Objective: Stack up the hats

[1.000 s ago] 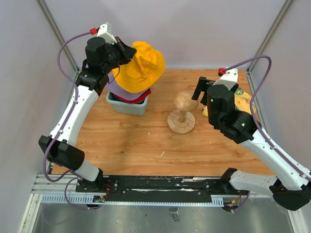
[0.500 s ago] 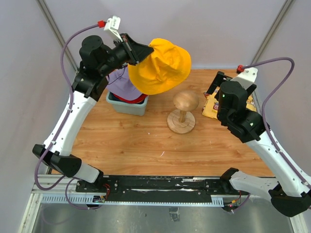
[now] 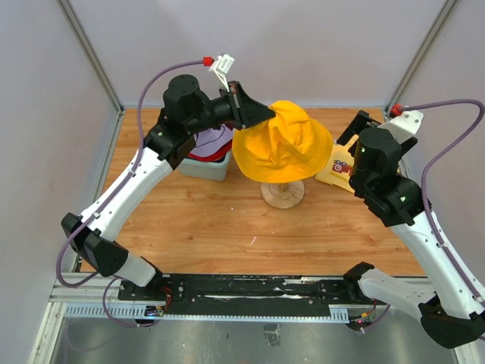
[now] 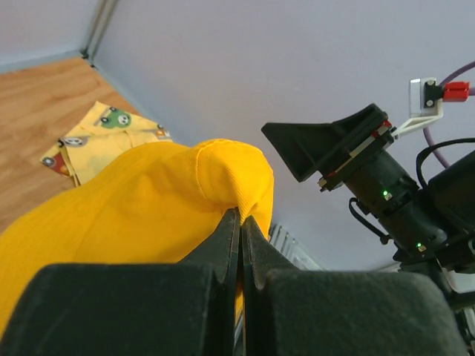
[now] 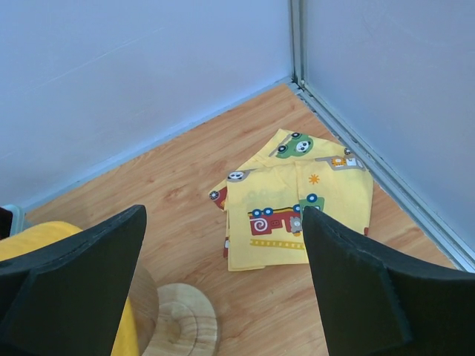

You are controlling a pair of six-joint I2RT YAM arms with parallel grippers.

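My left gripper (image 3: 254,115) is shut on the crown of a yellow bucket hat (image 3: 282,144) and holds it in the air over the wooden stand, whose round base (image 3: 282,192) shows below it. In the left wrist view the fingers (image 4: 239,222) pinch a fold of the yellow hat (image 4: 133,200). A lavender hat (image 3: 208,139) lies over a red one (image 3: 208,157) in the teal tub (image 3: 203,167). My right gripper (image 3: 356,129) is open and empty, above the printed cloth; its wide-apart fingers (image 5: 356,282) frame the cloth.
A flat yellow cloth printed with red cars (image 5: 297,200) lies in the far right corner, also in the top view (image 3: 341,167). The stand's base (image 5: 182,322) shows in the right wrist view. Grey walls close the table on three sides.
My left arm has swung right, carrying the yellow hat from above the tub to above the wooden stand. My right arm has drawn back to the right, off the stand.
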